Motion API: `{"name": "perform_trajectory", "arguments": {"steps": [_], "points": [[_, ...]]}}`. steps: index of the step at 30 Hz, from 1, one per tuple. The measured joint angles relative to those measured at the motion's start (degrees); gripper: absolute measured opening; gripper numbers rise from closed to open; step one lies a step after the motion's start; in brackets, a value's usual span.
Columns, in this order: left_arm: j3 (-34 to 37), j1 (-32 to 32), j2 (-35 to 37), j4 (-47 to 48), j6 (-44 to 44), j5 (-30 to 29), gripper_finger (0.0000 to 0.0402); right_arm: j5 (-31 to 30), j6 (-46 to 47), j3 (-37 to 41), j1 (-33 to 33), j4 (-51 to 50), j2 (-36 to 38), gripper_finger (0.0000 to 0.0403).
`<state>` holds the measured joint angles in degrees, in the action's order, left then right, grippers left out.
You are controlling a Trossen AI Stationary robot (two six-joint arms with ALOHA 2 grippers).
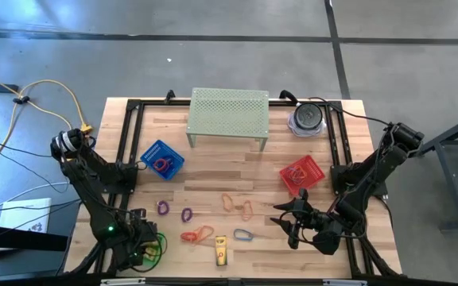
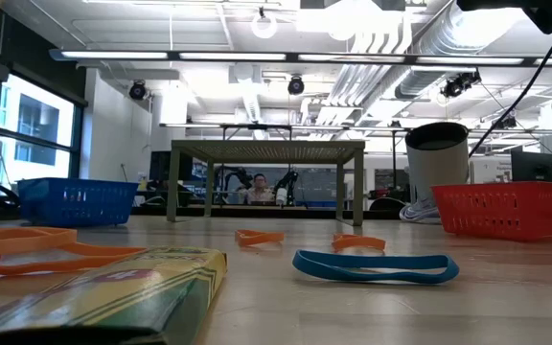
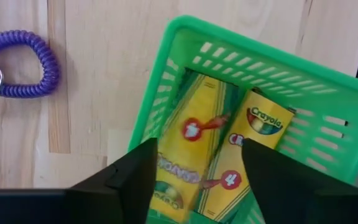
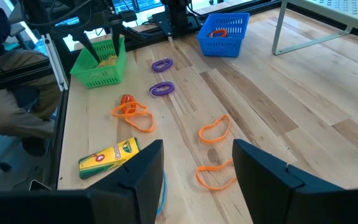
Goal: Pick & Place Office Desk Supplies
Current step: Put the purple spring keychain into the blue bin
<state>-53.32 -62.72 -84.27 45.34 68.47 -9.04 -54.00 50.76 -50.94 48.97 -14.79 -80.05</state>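
My left gripper (image 3: pixel 197 155) hangs open, pointing down over the green basket (image 3: pixel 241 46) at the table's near left corner. Two yellow crayon boxes (image 3: pixel 194 130) (image 3: pixel 260 134) lie side by side in the basket below its fingers. A third yellow box (image 1: pixel 222 251) lies flat on the table near the front edge. My right gripper (image 4: pixel 197 155) waits open above the near right of the table (image 1: pixel 286 222), with nothing between its fingers. Two purple coils (image 1: pixel 164 208) (image 1: pixel 187 214), orange bands (image 4: pixel 215 129) (image 4: pixel 216 175), an orange-red tangle (image 1: pixel 197 234) and a blue band (image 2: pixel 372 268) lie loose on the wood.
A blue basket (image 1: pixel 161 159) with a red loop inside stands at mid left and a red basket (image 1: pixel 302 175) at mid right. The pale green perforated stand (image 1: pixel 227 115) and a dark round container (image 1: pixel 307 119) are at the far edge. A person sits beyond the table's front edge.
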Motion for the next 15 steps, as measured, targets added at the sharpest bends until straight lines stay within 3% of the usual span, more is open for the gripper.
{"name": "perform_trajectory", "arguments": {"steps": [7,11,15], "points": [[-0.04,0.46,0.0,0.04,-0.76,1.43,0.0303,0.0,-0.02,0.0,0.0,0.02,-0.01,0.0181],[-1.64,2.97,0.29,-0.34,-5.94,8.38,0.0312,-0.01,-0.02,0.0,0.0,0.0,-0.01,0.0181],[-4.7,6.0,1.65,-0.25,-9.09,9.53,0.0313,-0.02,-0.02,0.0,-0.02,-0.02,-0.02,0.0181]]}}
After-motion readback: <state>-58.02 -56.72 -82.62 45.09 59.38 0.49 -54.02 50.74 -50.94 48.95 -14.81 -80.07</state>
